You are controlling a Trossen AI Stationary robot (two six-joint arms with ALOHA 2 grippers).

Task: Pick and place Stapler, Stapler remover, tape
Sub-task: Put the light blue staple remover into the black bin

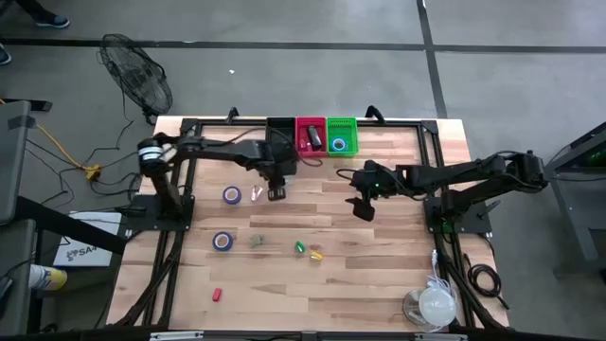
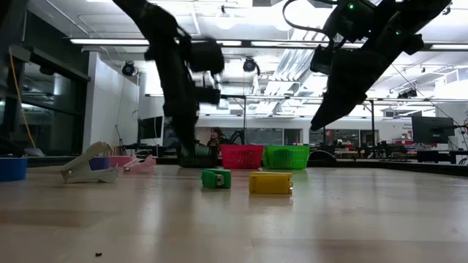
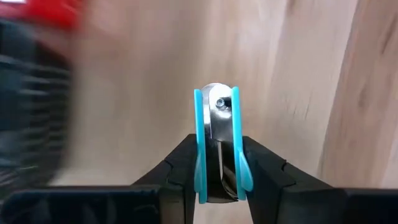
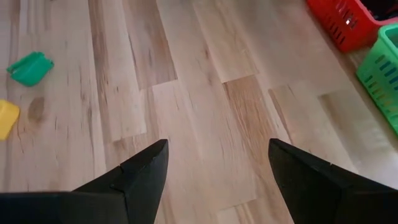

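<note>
1. The left tool (image 3: 219, 177) is clenched on a staple remover (image 3: 217, 134) with blue handles: in the left wrist view its 2 dark fingers (image 3: 180, 168) press on the outside of the blue handles, and the metal pivot end sticks out ahead of the fingertips.
2. The remover's long axis runs straight out from the tool, in line with the fingers, so it sits lengthwise in the grip, not crosswise.
3. In the high view the left tool (image 1: 276, 188) is low over the desk (image 1: 398, 246), and the row of baskets lies just beyond it at the desk's far edge: a black basket (image 1: 280, 125) nearest, then a red basket (image 1: 311, 134), then a green basket (image 1: 342, 135).
4. The relation that matters next, in my judgement: the baskets lie ahead of and slightly to the right of the left tool, near, so the carry is a short lift and forward reach.
5. The right tool (image 4: 214, 165) is released, its fingers spread wide over bare desk, holding nothing; it hangs off to the right of the left tool, near the baskets too.
6. The left arm already has the remover, so it is the one placed for the drop.
</note>
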